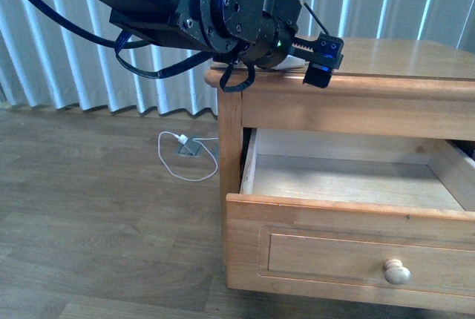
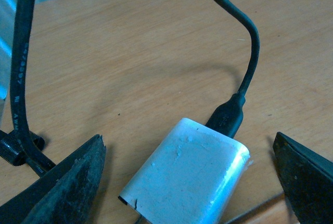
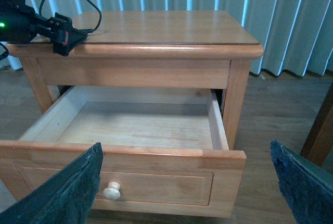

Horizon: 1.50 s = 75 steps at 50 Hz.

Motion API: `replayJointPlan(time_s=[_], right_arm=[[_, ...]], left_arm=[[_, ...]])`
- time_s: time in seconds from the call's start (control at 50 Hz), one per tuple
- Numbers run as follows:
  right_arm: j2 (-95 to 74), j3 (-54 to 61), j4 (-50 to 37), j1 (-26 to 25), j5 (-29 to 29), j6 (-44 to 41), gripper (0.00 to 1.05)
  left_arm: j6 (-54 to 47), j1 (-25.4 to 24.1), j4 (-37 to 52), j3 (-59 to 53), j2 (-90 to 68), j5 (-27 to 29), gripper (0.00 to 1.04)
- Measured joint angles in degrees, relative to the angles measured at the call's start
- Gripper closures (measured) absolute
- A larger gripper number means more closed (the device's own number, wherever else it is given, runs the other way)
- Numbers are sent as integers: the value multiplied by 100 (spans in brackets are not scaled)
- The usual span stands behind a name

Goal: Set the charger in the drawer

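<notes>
Your left gripper [image 2: 187, 140] stands wide around the charger [image 2: 187, 177] on the cabinet top [image 2: 130, 52]; the charger's near end is cut off. Your right gripper [image 3: 184, 151] gapes wide. In the front view the open drawer [image 1: 349, 178] lies at 5 o'clock from the left gripper.

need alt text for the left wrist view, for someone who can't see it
A white charger lies on a light wooden cabinet top, between the two dark fingers of the open left tool, which is not closed on it. Its black cable plugs into one end and arcs away out of frame.
</notes>
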<state>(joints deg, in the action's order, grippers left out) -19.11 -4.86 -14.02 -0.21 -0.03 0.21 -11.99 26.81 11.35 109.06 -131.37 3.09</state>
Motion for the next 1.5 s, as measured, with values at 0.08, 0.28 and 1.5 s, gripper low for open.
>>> replayJointPlan(time_s=[0.08, 0.28, 1.5], right_arm=[[0, 0, 0, 0, -2, 0, 9], [0, 0, 0, 0, 0, 0, 9], [0, 0, 0, 0, -2, 0, 9]], left_arm=[[-33, 4, -76, 37, -7, 9, 16], [-55, 13, -81, 44, -20, 31, 47], [321, 682, 1453, -3574, 1967, -798, 48]])
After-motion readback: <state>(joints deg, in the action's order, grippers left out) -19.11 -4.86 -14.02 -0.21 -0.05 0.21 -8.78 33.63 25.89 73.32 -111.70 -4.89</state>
